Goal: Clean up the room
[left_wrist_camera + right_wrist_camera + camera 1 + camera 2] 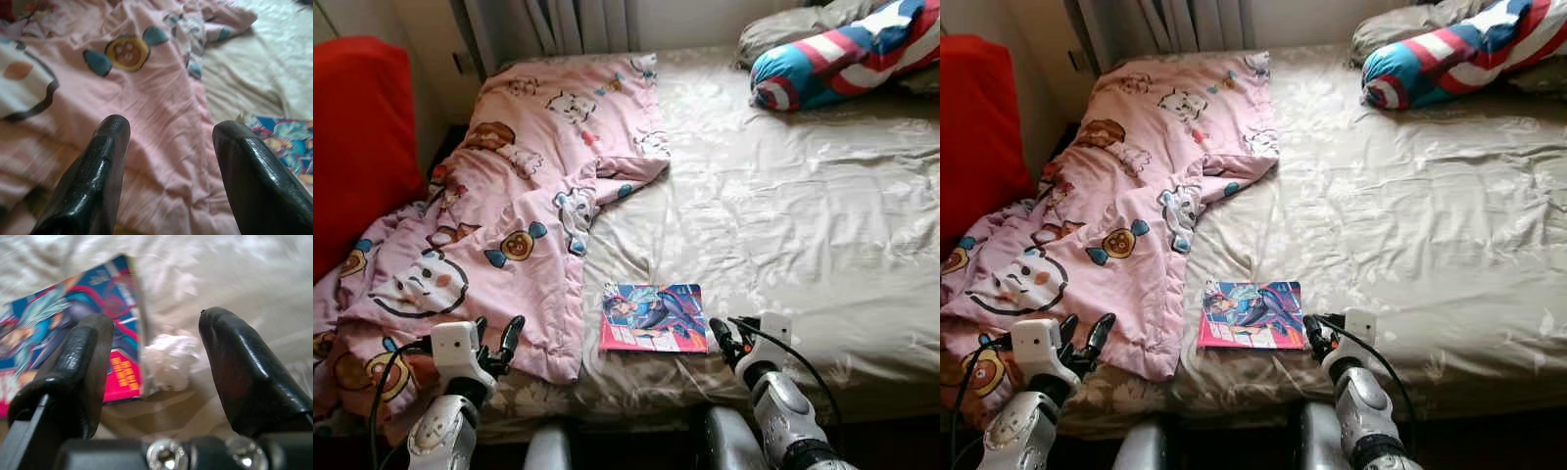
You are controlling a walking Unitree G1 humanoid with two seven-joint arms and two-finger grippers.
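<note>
hovering right gripper (pixel 154 345), fingers apart, comic book (pixel 653 317)

Bed (pixel 822 196) with blanket (pixel 509 215), book (pixel 654 318)

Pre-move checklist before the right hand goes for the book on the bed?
1. Right hand open: ok, fingers spread wide in the right wrist view.
2. Right hand lined up with book: ok, it sits just off the book's right edge, near corner between the fingers.
3. Book free of cover: ok, it lies flat on the beige sheet, beside the pink blanket, not under it.
4. Small white crumpled bit beside the book's edge: not ok, it sits between the fingers.
5. Left hand out of the way: ok, open over the blanket.
</note>
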